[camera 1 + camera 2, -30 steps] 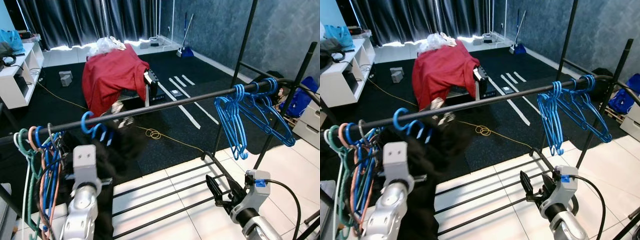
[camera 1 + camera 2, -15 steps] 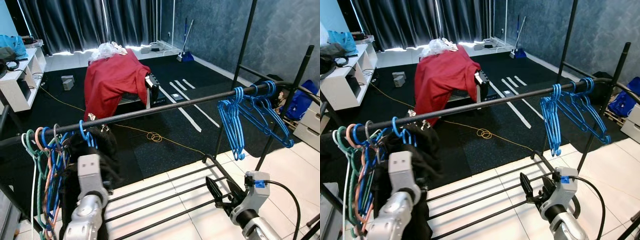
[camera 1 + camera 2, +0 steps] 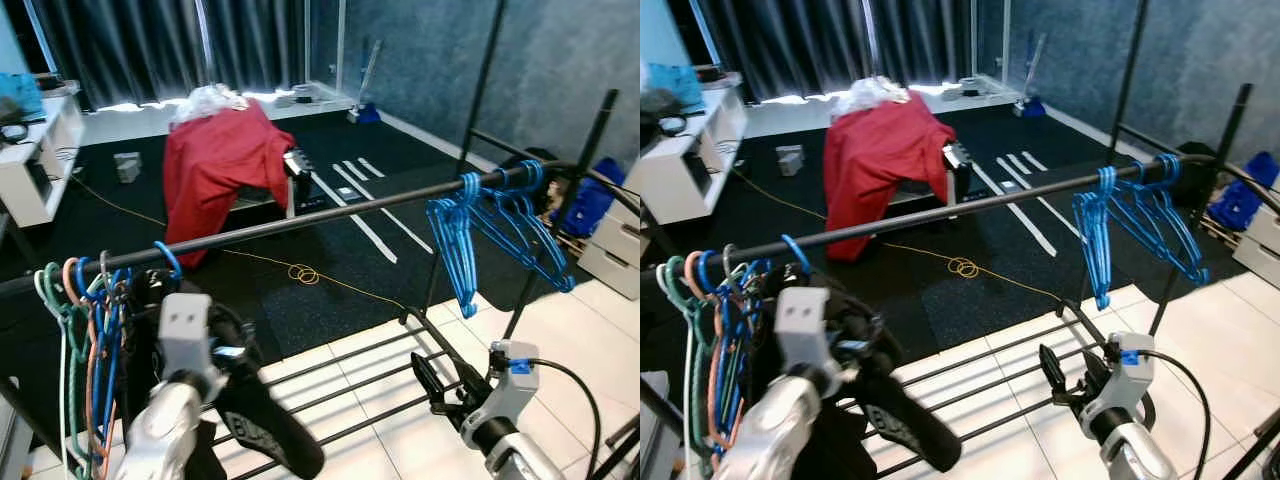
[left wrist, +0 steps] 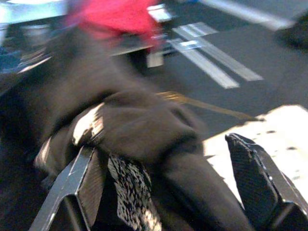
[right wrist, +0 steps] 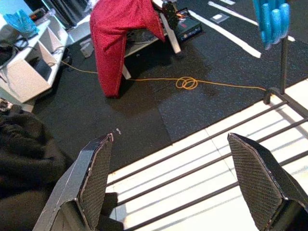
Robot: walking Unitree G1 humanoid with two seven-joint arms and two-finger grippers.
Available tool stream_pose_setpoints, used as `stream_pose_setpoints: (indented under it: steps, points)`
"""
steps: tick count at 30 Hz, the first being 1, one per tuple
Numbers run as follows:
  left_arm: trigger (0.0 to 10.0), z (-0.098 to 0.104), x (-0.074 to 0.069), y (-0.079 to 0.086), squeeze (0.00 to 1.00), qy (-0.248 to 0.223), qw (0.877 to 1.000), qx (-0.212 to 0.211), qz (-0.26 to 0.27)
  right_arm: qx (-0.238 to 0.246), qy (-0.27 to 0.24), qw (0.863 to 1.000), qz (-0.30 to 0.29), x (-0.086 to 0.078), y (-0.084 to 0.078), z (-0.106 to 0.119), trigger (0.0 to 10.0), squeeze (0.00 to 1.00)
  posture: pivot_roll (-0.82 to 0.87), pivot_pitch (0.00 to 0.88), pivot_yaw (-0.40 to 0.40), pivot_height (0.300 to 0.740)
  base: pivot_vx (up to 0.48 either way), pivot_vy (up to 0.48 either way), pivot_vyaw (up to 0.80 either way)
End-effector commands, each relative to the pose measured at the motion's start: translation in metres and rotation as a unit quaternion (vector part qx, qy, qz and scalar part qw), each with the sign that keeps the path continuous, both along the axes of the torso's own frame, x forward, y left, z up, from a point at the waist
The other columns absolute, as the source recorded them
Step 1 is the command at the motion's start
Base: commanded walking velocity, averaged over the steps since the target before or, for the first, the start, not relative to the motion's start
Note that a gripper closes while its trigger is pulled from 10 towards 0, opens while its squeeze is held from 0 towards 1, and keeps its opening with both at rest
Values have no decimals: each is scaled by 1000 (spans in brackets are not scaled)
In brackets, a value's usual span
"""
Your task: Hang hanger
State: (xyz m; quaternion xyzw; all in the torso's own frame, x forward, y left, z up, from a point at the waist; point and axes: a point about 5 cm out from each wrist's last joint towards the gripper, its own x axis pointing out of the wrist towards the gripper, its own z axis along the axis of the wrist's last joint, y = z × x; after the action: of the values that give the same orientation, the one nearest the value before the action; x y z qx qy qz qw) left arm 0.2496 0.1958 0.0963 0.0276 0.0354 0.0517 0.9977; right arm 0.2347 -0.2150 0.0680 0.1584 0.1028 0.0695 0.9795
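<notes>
Lower now, the black garment (image 3: pixel 250 420) sags from its hanger (image 3: pixel 168 258); wrist views show both hands spread.

Only partly legible text: white letters starting "BL" on the black garment (image 3: pixel 262 432).

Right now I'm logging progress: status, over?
Left gripper open around black garment. Blue hanger hooked on rail. Right gripper open, idle.

Probably a home room: dark curtains (image 3: pixel 150 45), white shelf (image 3: pixel 35 150), clothes rail (image 3: pixel 300 222) hung with hangers (image 3: pixel 480 235).
</notes>
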Motion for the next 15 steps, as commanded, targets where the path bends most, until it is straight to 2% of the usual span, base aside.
stream_pose_setpoints:
  steps: [1,6,9,15]
  points:
    - [10000,4,-5,11,0,-9,999,22,25,7,9,1000,6,0,2,-3,10000,0,-88,0,0,740,0,0,0]
    - [10000,-5,-18,19,0,9,998,33,55,8,11,1000,7,0,1,-3,10000,0,-76,0,-10,740,-210,0,0]
    - [10000,-15,-33,21,0,28,996,34,76,8,13,1000,11,1,0,-4,10000,0,-70,0,-21,740,-308,0,0]
    - [10000,-19,-35,14,0,32,997,29,63,7,15,1000,13,2,-1,-4,10000,0,-65,0,-31,740,-291,0,0]
